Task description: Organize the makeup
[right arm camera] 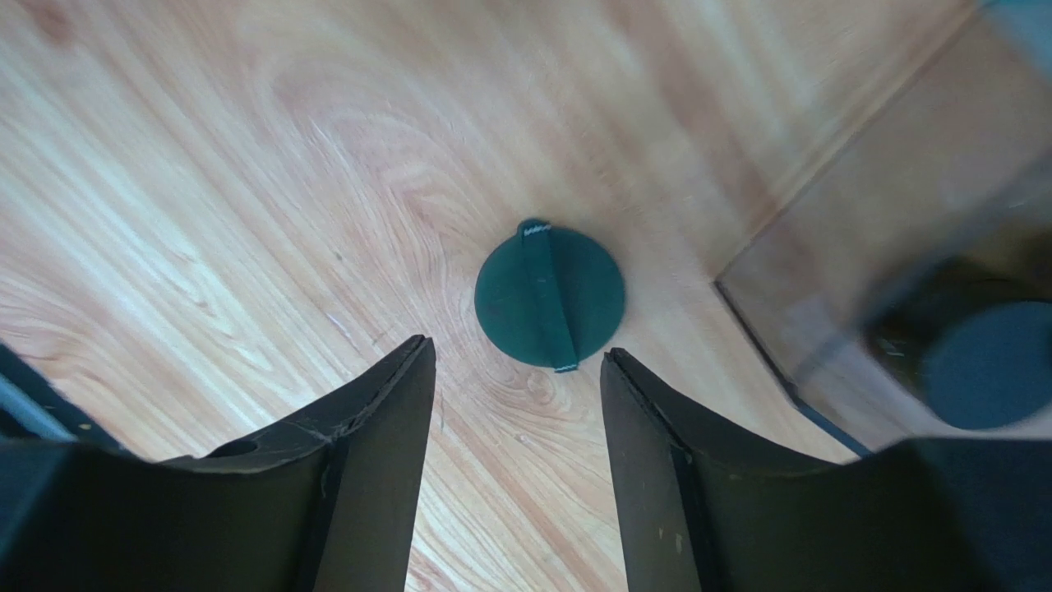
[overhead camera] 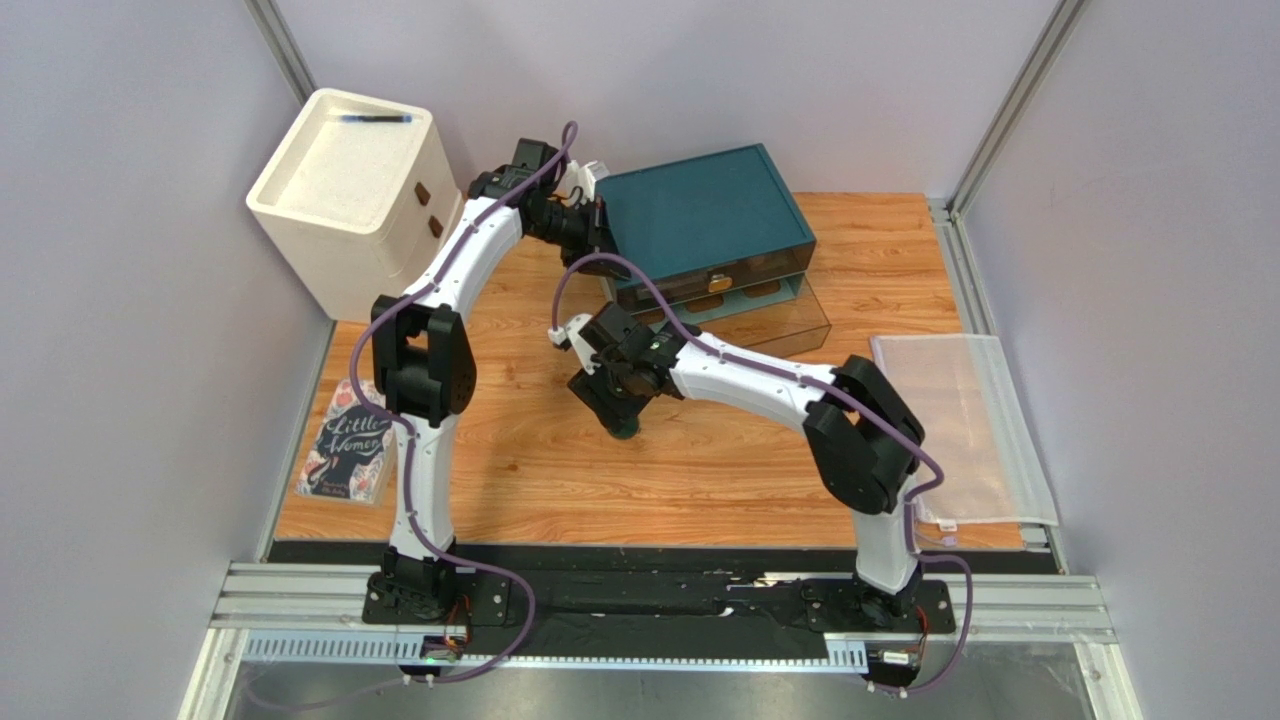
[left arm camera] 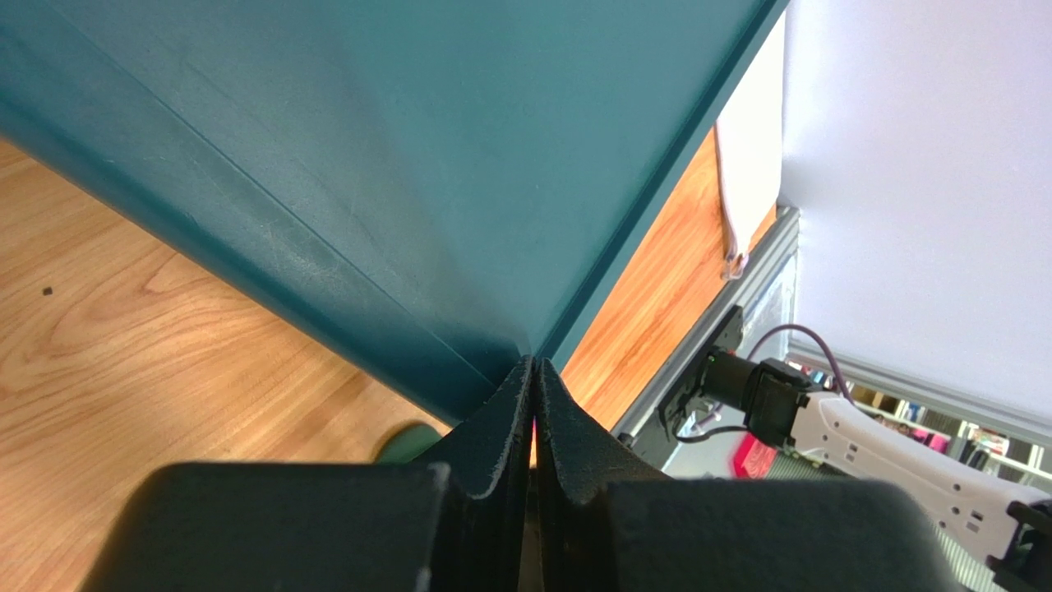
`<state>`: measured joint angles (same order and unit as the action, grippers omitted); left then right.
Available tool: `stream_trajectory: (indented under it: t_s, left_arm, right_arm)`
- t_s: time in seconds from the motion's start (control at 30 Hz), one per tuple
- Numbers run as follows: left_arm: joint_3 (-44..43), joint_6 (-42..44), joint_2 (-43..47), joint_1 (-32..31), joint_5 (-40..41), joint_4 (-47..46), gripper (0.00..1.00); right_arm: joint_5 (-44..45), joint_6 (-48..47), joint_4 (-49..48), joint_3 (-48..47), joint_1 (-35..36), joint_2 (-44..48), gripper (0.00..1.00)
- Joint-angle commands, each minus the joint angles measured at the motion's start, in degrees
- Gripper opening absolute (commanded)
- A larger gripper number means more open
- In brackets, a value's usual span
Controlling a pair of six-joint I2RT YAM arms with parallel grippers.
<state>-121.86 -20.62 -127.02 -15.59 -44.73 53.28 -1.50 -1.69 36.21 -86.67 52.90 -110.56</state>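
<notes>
A wooden table (overhead camera: 721,480) fills the workspace. At its far middle stands a teal drawer box (overhead camera: 706,218), and a clear lower drawer (overhead camera: 774,323) is pulled out toward the arms. Tan shapes show behind the box's clear drawer fronts, too small to identify. A cream storage unit (overhead camera: 353,188) sits off the far left corner. A pale mesh pouch (overhead camera: 962,428) lies flat over the table's right edge. A book with a dark cover (overhead camera: 349,443) lies at the left edge, beside the left arm.

The left arm reaches to the near left corner of the teal box. The left gripper (left arm camera: 534,376) is clenched, its fingers pressed together with nothing visible between them, and its tips are right at the box's lower corner.

The right arm bends in toward the middle of the table. The right gripper (right arm camera: 519,352) points down at the wood with its fingers spread wide, holding nothing.

The dark-green round compact (right arm camera: 551,296) lies flat on the bare wood just beyond those fingertips, in line with the gap between them. It is near the clear drawer's corner but apart from it. In the overhead view the gripper partly hides it. Inside the drawer the right wrist view shows a dark round thing (right arm camera: 988,364), too blurred to name.

A dark pen (overhead camera: 373,116) rests on top of the cream unit
</notes>
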Motion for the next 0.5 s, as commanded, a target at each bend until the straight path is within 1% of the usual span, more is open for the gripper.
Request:
stream_trajectory:
  t_s: [0.0,0.23,0.33,0.4,0.43,0.47]
  left_arm:
    - [2.51,3.04,-1.12,1.62,6.5,7.81,0.1]
    - [2.6,3.04,-0.86,1.62,6.5,7.9,0.1]
    - [2.68,3.04,-0.77,1.62,6.5,7.81,0.1]
    - [2.77,3.13,-0.68,1.62,6.5,7.89,0.1]
    - [2.86,3.22,-0.6,1.62,6.5,7.9,0.1]
    - [3.03,3.13,-0.51,1.62,6.58,7.9,0.1]
  right_arm:
    - [-2.46,-0.15,0.18,0.36,-0.08,-3.69,0.56]
    - [-0.97,1.34,-1.05,-0.34,-0.17,-7.73,0.56]
    - [-2.1,1.34,-1.4,-0.34,-0.17,-9.93,0.54]
    - [-3.33,1.34,-1.58,-0.34,-0.08,-11.33,0.49]
    - [-3.42,3.0,-1.49,-0.43,-0.17,-11.69,0.46]
    - [-4.03,2.93,-1.32,-0.51,-0.08,-11.95,0.36]
